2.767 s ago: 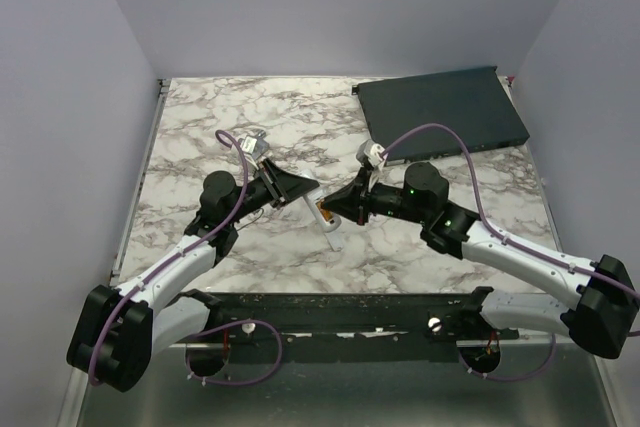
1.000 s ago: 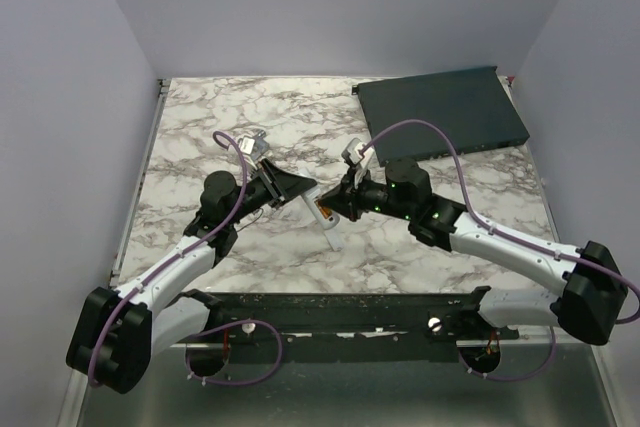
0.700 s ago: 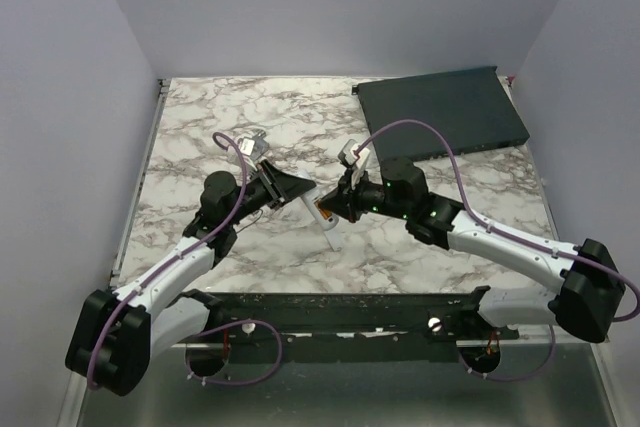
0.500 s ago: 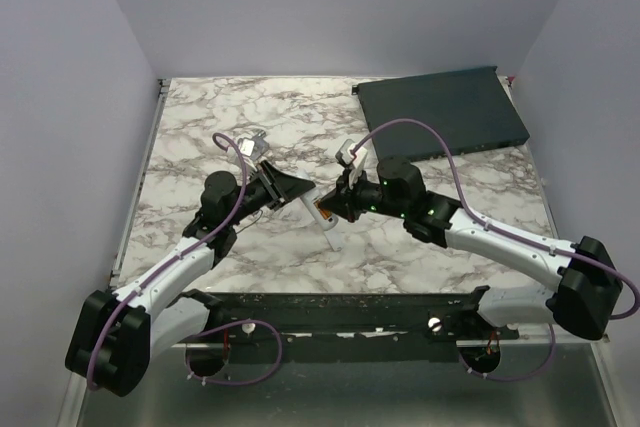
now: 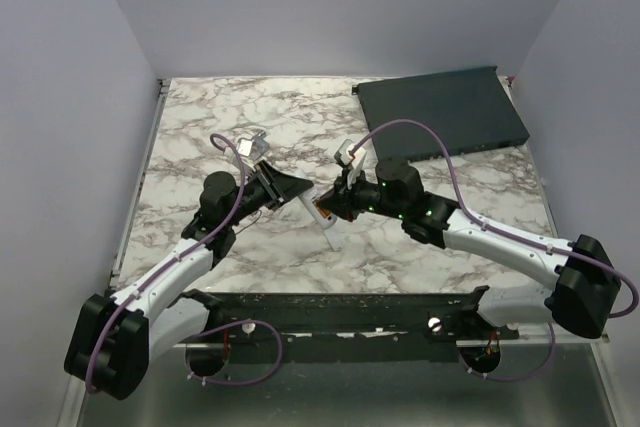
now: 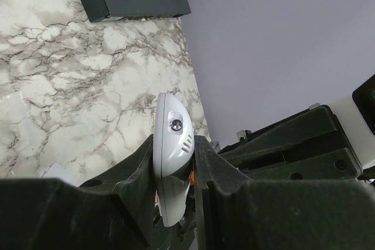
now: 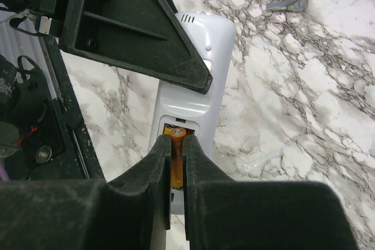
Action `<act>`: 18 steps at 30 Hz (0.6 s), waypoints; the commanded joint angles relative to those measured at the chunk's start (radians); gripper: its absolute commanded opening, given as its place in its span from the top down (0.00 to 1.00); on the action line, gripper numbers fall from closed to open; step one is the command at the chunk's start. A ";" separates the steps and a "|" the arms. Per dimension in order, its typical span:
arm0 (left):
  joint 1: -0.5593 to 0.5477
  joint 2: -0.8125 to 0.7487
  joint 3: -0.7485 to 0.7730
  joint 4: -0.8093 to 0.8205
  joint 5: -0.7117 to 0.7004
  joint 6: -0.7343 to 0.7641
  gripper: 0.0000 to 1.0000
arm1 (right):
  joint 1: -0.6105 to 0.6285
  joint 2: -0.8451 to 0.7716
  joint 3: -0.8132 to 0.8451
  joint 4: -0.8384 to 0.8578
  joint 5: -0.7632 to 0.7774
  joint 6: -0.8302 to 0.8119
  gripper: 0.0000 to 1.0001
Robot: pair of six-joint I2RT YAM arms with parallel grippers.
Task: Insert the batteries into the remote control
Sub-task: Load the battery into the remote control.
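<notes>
Since earlier, right fingers (image 7: 153, 197) carry battery (image 7: 177, 157) seemingly nearer remote (image 7: 215, 51).

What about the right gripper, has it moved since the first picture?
Yes. The right gripper, holding a battery, has shifted left, farther from the dark box, closing over the remote control.

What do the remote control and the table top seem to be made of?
The remote control: likely moulded plastic, smooth white with a soft sheen and small slits. The table top: grey veins on white like marble; stone or printed laminate, unclear.
</notes>
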 commanded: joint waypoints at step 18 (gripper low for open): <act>-0.005 -0.026 0.021 0.119 0.033 -0.046 1.00 | 0.005 -0.029 -0.071 0.056 0.081 -0.041 0.75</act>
